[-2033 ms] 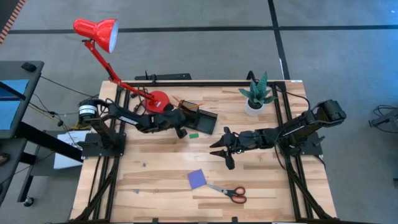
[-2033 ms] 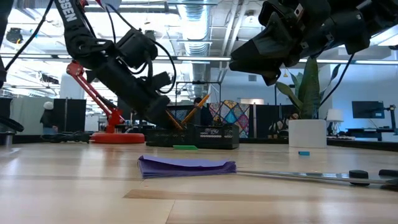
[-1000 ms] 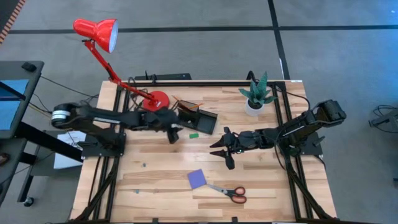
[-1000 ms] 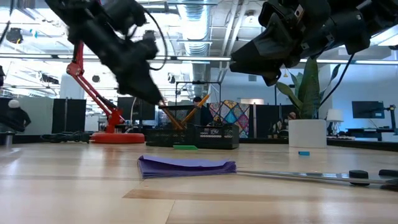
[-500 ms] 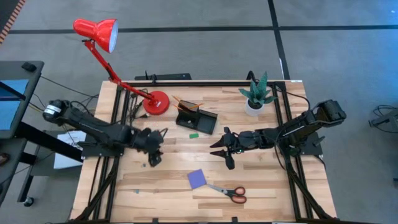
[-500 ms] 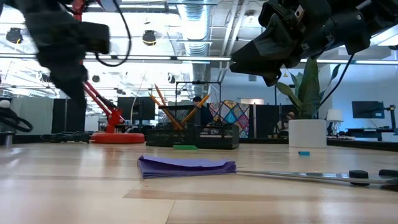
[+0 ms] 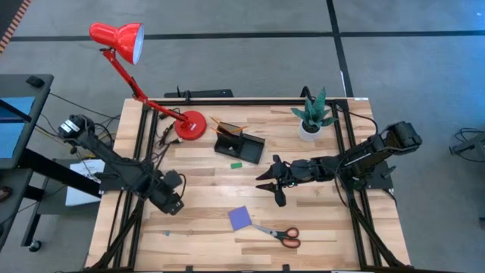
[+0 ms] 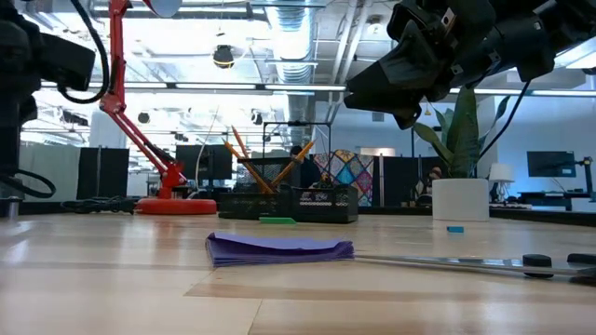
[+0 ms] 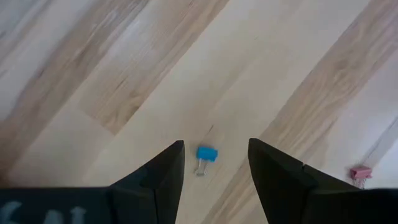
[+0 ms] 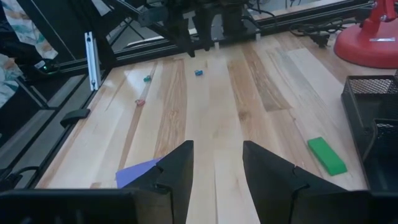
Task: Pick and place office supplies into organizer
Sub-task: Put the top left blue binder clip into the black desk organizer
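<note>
Left wrist view: blue binder clip is lying flat on the table, left gripper hovering over it with fingers apart and empty, lined up to straddle it, likely the next pick. Organizer is sitting far-centre, pencils leaning inside (eraser just beside it). Right gripper is waiting mid-table, released, holding nothing; notepad and scissors are lying near-centre.

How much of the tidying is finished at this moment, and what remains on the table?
Done: orange pencils stand in the black organizer. In hand: nothing; the left gripper hangs open-fingered above a blue binder clip, and the right gripper waits open mid-table. Left: green eraser, purple notepad, red-handled scissors, pink clip.
</note>
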Controlling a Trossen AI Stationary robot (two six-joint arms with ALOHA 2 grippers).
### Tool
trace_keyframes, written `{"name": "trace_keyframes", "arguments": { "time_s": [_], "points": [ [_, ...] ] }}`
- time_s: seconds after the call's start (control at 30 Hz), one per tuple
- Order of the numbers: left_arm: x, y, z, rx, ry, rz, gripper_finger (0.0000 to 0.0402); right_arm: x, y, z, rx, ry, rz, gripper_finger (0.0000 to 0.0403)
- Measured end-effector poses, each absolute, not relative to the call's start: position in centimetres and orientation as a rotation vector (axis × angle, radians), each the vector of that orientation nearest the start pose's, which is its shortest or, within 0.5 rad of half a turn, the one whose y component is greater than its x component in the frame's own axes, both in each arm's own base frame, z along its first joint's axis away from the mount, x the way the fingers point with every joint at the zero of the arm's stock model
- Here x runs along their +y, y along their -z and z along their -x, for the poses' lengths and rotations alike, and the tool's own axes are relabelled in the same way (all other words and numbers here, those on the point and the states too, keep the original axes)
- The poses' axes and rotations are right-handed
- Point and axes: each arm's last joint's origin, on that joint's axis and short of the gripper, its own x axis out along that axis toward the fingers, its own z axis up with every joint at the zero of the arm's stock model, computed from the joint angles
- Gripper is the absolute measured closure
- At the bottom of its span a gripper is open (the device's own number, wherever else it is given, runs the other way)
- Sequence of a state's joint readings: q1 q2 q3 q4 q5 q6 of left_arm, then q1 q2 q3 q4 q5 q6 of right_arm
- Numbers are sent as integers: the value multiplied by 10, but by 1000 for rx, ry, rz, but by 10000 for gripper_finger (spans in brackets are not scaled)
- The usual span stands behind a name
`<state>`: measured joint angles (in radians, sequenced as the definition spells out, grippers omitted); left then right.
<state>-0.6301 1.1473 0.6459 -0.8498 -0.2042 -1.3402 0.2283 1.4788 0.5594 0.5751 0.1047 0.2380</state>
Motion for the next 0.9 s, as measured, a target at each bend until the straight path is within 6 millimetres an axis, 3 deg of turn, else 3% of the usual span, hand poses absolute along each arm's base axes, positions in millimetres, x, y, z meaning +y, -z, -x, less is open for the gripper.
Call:
{"name": "trace_keyframes", "arguments": {
  "time_s": [0.23, 0.4, 0.67, 0.9],
  "points": [
    [-102, -168, -137, 1304, -333, 491, 232, 64, -175, -275, 355, -89, -200, 269],
    [-101, -156, -127, 1363, -326, 469, 232, 67, -175, -275, 355, -97, -199, 269],
    [-104, -156, -132, 1272, -270, 402, 228, 66, -175, -275, 355, -94, -199, 269],
    [-107, -150, -135, 1320, -249, 392, 195, 66, -175, -275, 355, -94, -199, 269]
  ]
}}
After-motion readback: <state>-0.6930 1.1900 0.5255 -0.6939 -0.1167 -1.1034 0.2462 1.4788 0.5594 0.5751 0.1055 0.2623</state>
